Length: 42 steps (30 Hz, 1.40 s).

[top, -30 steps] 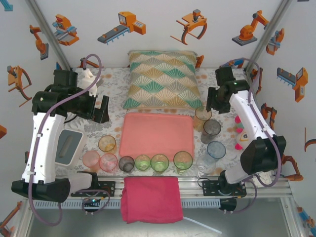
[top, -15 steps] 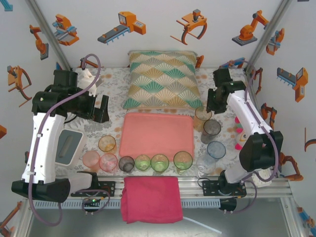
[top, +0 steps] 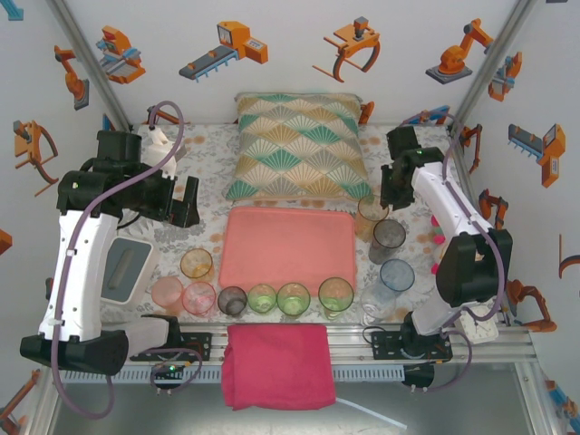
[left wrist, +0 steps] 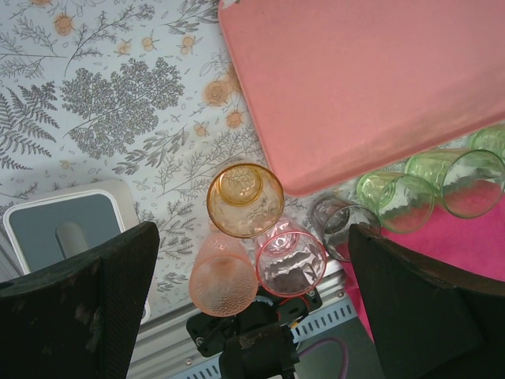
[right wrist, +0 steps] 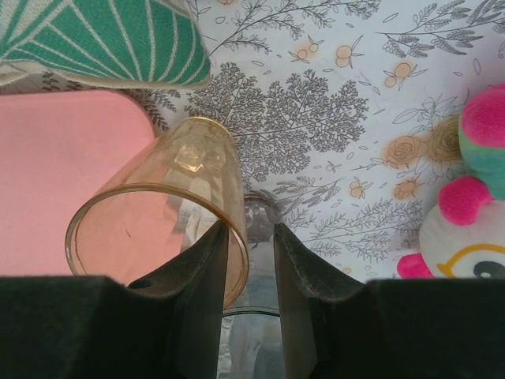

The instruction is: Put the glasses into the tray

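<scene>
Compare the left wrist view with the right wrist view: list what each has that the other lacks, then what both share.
Left wrist, not right: an orange glass, two pink glasses, a grey glass, green glasses, the magenta cloth and a grey-and-white box. Right wrist, not left: an amber glass with its wall between the fingers of the right gripper, the cushion and a plush toy. Both: the tray and the floral tablecloth.

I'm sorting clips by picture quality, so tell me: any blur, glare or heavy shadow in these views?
Top external view: bright, even light, soft shadows, everything sharp. Left wrist view: the flat salmon-pink tray is crisp; white glints on the pink see-through tumbler. Right wrist view: the amber see-through tumbler is sharp, and the dark jaws show little detail.
</scene>
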### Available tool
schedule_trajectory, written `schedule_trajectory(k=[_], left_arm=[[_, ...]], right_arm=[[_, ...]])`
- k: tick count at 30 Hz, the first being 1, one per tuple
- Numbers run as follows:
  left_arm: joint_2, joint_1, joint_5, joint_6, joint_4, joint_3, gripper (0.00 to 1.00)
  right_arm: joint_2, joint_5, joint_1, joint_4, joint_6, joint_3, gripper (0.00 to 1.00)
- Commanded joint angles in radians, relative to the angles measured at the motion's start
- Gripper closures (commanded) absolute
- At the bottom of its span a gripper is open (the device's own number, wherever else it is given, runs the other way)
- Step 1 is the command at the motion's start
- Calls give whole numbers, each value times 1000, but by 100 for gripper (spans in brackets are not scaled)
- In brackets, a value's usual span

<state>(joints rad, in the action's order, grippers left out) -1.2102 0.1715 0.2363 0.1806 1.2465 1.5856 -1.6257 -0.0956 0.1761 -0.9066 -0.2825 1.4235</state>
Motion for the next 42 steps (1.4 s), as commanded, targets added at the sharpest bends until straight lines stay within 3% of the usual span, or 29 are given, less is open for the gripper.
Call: schedule_trajectory(k=[1, 15, 28, 42], left_arm=[[8, 6, 21, -10, 14, -11, 3], [10, 7, 23, -13, 15, -12, 3], [24, 6, 23, -12, 24, -18, 3], [29, 6, 26, -8, 24, -22, 3]], right_arm=[[-19, -32, -1, -1, 26, 15, 71], [-46, -28, -1, 1, 32, 40, 80], [-60, -52, -1, -34, 63, 91, 100], [-46, -34, -1, -76, 64, 170, 100]])
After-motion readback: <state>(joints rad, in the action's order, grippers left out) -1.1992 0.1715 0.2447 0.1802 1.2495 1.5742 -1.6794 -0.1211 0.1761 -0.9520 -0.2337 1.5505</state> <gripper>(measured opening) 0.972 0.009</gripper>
